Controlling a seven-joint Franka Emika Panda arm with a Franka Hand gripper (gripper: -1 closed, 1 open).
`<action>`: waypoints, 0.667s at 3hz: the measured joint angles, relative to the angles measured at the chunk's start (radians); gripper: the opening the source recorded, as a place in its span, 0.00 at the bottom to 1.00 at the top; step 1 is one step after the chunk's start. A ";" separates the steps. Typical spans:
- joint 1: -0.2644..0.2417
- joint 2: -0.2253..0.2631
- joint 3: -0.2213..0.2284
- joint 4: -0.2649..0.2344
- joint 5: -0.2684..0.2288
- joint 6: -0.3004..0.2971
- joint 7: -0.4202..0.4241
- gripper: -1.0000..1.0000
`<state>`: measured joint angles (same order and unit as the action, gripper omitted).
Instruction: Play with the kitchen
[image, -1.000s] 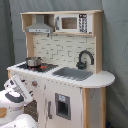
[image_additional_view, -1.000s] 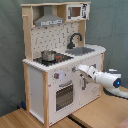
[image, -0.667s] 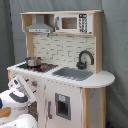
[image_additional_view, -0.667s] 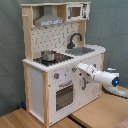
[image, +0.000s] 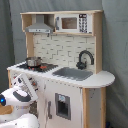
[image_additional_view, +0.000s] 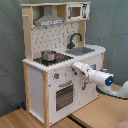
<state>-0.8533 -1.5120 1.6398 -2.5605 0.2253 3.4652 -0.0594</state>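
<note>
Since the earlier frames the arm is moving in toward the kitchen's front panel, closing the gap to the knob row above the oven door.

First exterior view: the kitchen (image: 70, 65) is standing upright against a grey backdrop, filling most of the frame. The arm is entering from the first exterior view's lower left, and its gripper (image: 31, 86) is reaching the kitchen's front face just below the hob (image: 35, 66). A small pot (image: 33, 61) is sitting on the hob; the sink (image: 73, 73) and the tap (image: 84, 57) are lying to the hob's right in this view, with the microwave (image: 72, 23) and the hood (image: 39, 25) above. I cannot tell here whether the fingers are apart or together.

Second exterior view: the arm is coming in from the second exterior view's right, and the gripper (image_additional_view: 75, 68) is arriving at the kitchen's front, just beside the knobs (image_additional_view: 56, 76) and above the oven door (image_additional_view: 63, 95). The finger state is not readable here either; contact with the panel cannot be confirmed.

Assessment: the approach is probably aiming at a knob or the oven door handle. The interaction itself is not yet evident, and the oven door is appearing closed.
</note>
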 joint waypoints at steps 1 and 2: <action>0.000 0.000 0.001 0.000 0.001 0.000 0.000 0.00; 0.001 0.000 0.004 0.001 0.020 0.002 0.004 0.00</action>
<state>-0.8526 -1.5117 1.6435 -2.5597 0.2455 3.4668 -0.0559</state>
